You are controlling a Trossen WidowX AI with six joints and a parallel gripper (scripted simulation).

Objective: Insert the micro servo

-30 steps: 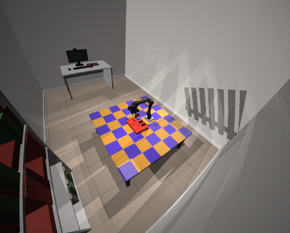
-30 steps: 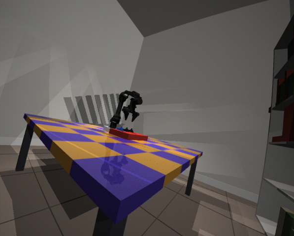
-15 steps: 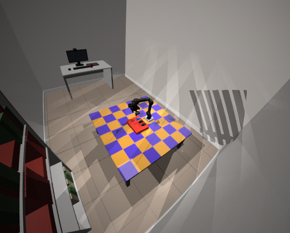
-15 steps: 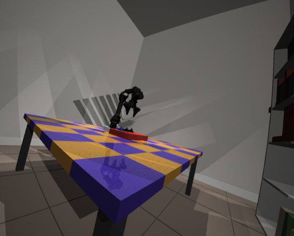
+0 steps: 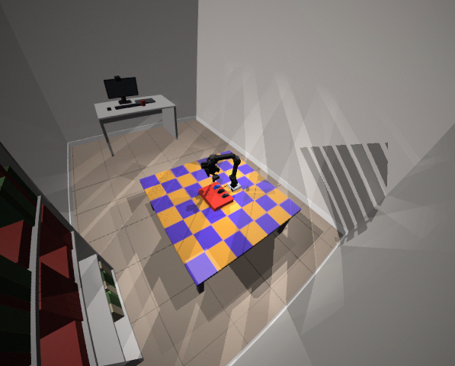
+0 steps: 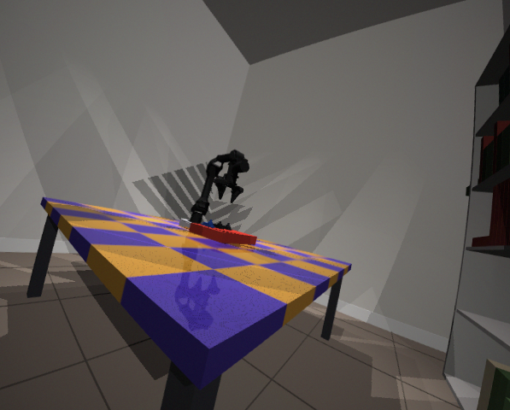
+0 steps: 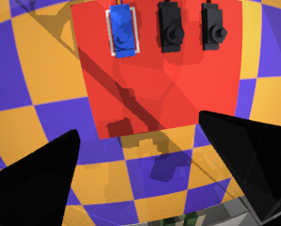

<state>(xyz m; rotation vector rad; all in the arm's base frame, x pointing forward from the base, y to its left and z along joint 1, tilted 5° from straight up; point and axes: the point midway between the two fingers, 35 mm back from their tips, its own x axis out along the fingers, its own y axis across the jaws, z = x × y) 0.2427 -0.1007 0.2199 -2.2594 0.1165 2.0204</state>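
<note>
Hand point(image 5: 216, 175) point(image 6: 226, 200) point(image 7: 140, 126) is spread wide, nothing between the fingers, up above the worktop point(image 5: 219, 228) point(image 6: 202, 300) point(image 7: 60, 71). Blue servo point(image 5: 216, 187) point(image 6: 208, 224) point(image 7: 123, 32) is on the red deck point(image 5: 216, 200) point(image 6: 224, 235) point(image 7: 155, 94), upper left of the wrist frame, within the white outline point(image 7: 137, 30) side to side, its lower end poking slightly past. Shaft faces up toward the wrist cam. Two black servos sit right of it there. Can't tell if the ears are fully flat; cable runs off the top edge, notch unclear.
</note>
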